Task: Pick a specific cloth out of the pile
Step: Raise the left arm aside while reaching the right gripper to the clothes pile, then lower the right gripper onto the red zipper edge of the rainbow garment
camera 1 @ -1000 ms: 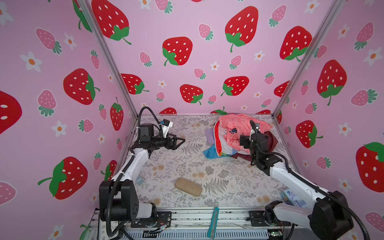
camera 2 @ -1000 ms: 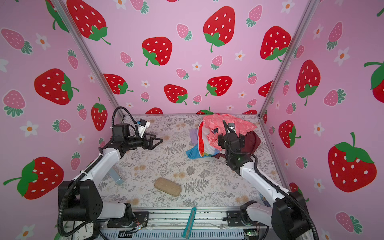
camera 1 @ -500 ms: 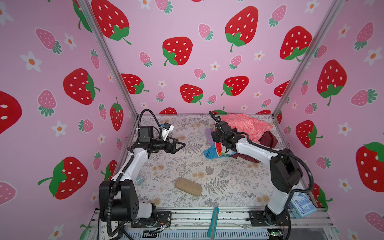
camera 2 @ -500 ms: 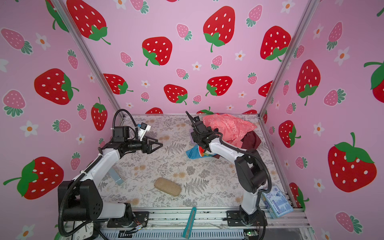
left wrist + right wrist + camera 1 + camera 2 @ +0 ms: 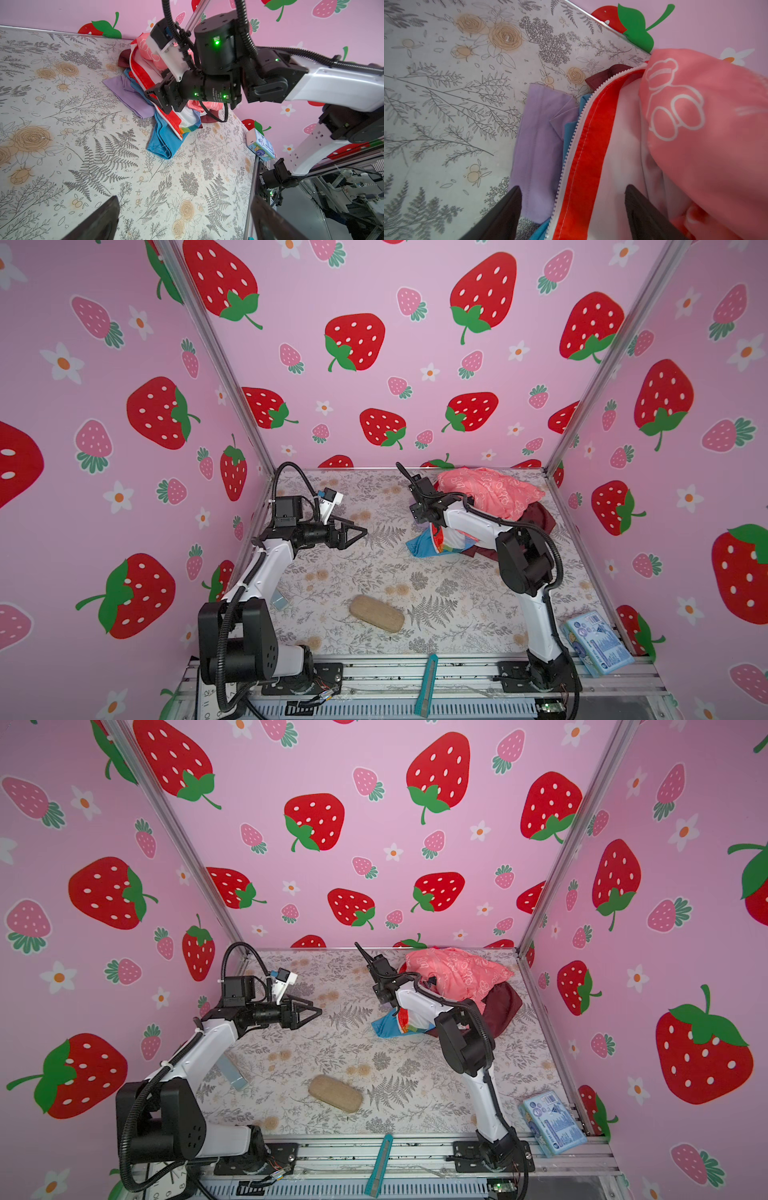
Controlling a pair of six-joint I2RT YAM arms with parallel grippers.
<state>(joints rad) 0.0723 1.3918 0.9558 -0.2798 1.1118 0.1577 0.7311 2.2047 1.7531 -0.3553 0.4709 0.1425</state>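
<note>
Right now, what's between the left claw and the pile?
Nothing: only bare floral tabletop between left claw and pile, seen in the left wrist view.

Both top views: high over the front edge, facing down onto the whole table [image 5: 374, 572], pile [image 5: 490, 497] at 1 o'clock. Left wrist: low, facing the same pile [image 5: 164, 133]. Right wrist: close above it [image 5: 537, 135].

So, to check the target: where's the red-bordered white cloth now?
In both top views the cloth sits at the back right, in the pile, tucked beneath the salmon-pink cloth.
</note>
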